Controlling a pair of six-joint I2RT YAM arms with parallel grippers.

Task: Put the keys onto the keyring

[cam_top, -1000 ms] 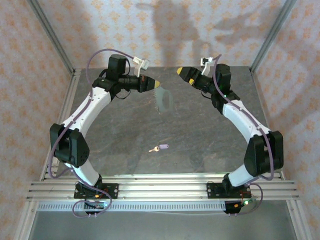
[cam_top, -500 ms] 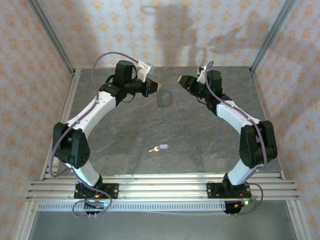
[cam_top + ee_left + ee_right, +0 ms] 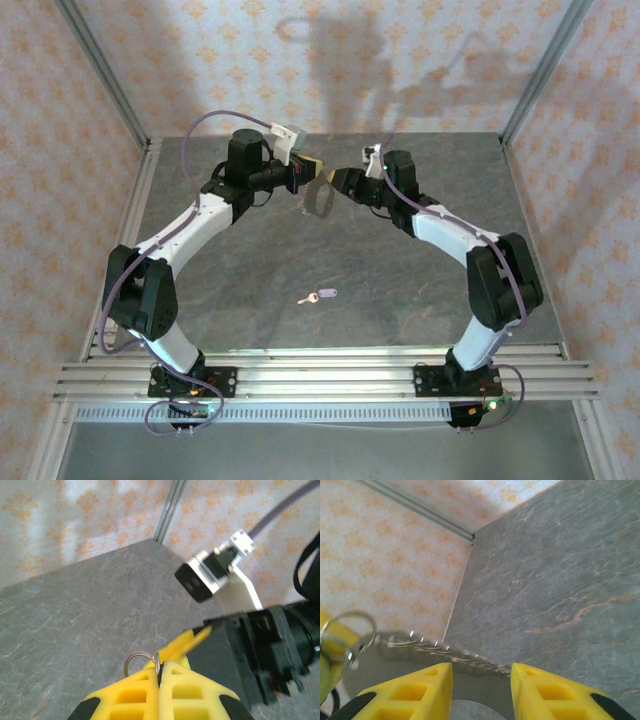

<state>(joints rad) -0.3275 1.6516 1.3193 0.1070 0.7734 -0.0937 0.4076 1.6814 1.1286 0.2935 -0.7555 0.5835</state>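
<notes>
Jaws: left gripper (image 3: 159, 674) is pinching the keyring (image 3: 140, 658) tight, aloft; right gripper (image 3: 480, 680) is standing part-open astride its fringe. Tan-headed key (image 3: 322, 295) is lying on the table (image 3: 420, 290), well apart from the keyring, on its near side. Probably light, stiff, slippery: pinch the head.

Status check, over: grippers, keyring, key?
Left gripper shut on keyring, held above table. Right gripper open at its rim. Key flat on table, untouched. Nothing blocking it.

There are one left tool (image 3: 314, 166), one right tool (image 3: 335, 181), one keyring (image 3: 321, 197), one key (image 3: 320, 295) and one table (image 3: 400, 290).
</notes>
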